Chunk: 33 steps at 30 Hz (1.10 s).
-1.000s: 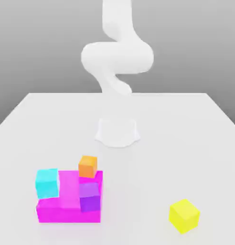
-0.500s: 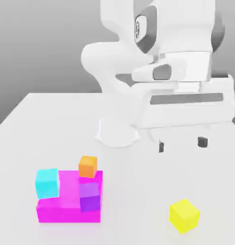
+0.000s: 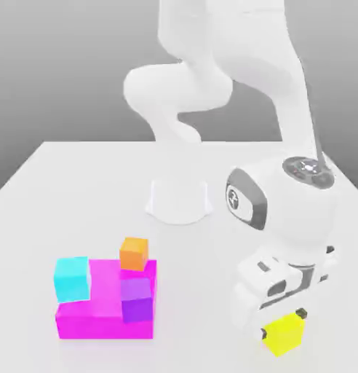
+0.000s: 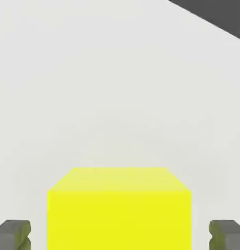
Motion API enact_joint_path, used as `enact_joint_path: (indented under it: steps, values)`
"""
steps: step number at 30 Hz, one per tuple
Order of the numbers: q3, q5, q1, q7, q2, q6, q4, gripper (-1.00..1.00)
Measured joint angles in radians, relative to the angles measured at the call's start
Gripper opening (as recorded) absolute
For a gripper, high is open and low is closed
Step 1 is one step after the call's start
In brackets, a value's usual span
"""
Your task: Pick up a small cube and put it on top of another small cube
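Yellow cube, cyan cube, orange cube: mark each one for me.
yellow cube (image 3: 285,336), exterior view, on its front face below the end effector
cyan cube (image 3: 72,279), exterior view, middle of its front face
orange cube (image 3: 133,254), exterior view, middle of its front face

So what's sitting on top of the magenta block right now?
On the magenta block sit the cyan cube at its corner on the exterior view's left, the purple cube, and the orange cube at its rear edge. The surface beneath them is covered.
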Motion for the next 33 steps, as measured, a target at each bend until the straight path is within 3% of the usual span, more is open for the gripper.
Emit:
enact_joint_path:
  steps: [4,10,30,33]
  values:
    - [-0.003,-0.004,0.002,0.003,0.008,0.006,0.001,-1.00]
    - [0.040,0.076,-0.043,-0.045,-0.184,-0.138,-0.045,-1.00]
    - [-0.179,0.119,-0.443,0.307,-0.908,-0.437,-0.465,-1.00]
    - [-0.188,0.123,-0.466,0.323,-0.872,-0.369,-0.498,-1.00]
